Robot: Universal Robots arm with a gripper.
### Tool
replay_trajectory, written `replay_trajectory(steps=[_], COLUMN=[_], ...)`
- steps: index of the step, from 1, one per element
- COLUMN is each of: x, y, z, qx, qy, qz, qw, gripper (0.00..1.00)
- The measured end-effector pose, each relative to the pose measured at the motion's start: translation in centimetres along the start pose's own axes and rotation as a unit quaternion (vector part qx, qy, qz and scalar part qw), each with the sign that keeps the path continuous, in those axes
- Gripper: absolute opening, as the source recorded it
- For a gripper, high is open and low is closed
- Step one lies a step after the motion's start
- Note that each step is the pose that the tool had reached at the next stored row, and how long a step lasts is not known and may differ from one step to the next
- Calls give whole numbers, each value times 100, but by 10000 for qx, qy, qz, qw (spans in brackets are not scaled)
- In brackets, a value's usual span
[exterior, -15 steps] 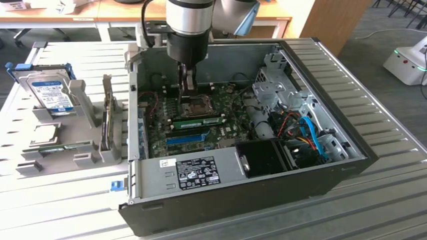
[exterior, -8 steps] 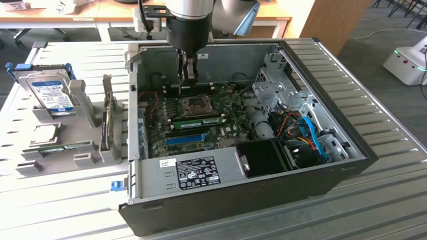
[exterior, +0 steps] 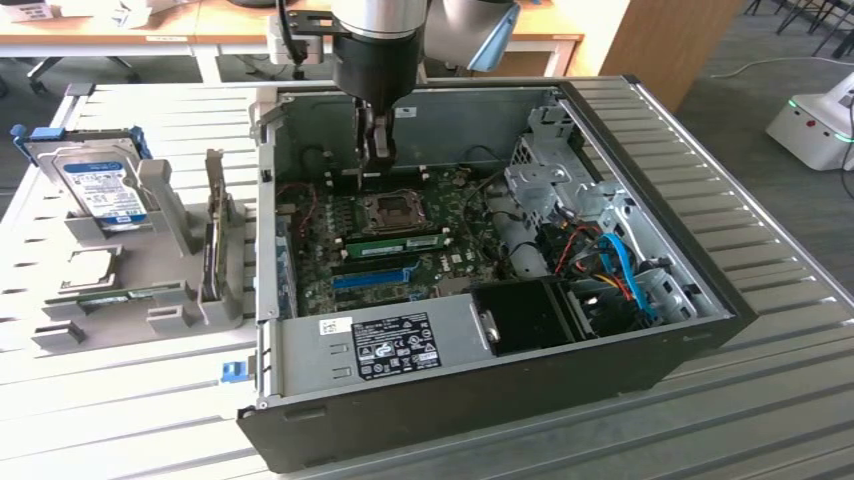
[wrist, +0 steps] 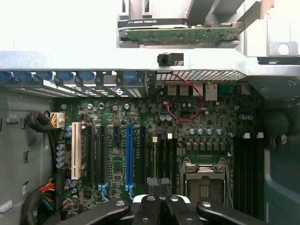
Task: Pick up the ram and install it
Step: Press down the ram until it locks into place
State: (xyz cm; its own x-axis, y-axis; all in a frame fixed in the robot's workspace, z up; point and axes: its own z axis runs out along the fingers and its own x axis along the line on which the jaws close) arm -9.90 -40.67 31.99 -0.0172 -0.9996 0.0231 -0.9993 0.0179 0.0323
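A thin green ram (exterior: 114,297) is seen standing on its long edge in the grey holder (exterior: 134,300) on the surface at the exterior view's left, its long axis running across. Over the motherboard (exterior: 400,240), the gripper (exterior: 379,150) fingers are pressed together, empty.

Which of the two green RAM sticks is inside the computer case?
The ram on the motherboard beside the CPU socket; the other stick stands on the grey holder outside, at the exterior view's left.
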Motion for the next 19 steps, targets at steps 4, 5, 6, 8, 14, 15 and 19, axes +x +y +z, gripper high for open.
replay_trajectory(steps=[4, 5, 6, 8, 14, 15, 19], x=[-1, -1, -2, -1, 1, 1, 4], y=[-40, -55, -71, -108, -226, -244, -316], z=[-1, -2, -2, -3, -8, -8, -10], qx=[0, 0, 0, 0, -1, -1, -4], qy=[-3, -3, -3, -5, -5, -5, -5], qz=[-8, -11, -13, -19, -40, -43, -56], qw=[10000, 10000, 10000, 10000, 10000, 10000, 10000], gripper=[11, 11, 11, 11, 11, 11, 11])
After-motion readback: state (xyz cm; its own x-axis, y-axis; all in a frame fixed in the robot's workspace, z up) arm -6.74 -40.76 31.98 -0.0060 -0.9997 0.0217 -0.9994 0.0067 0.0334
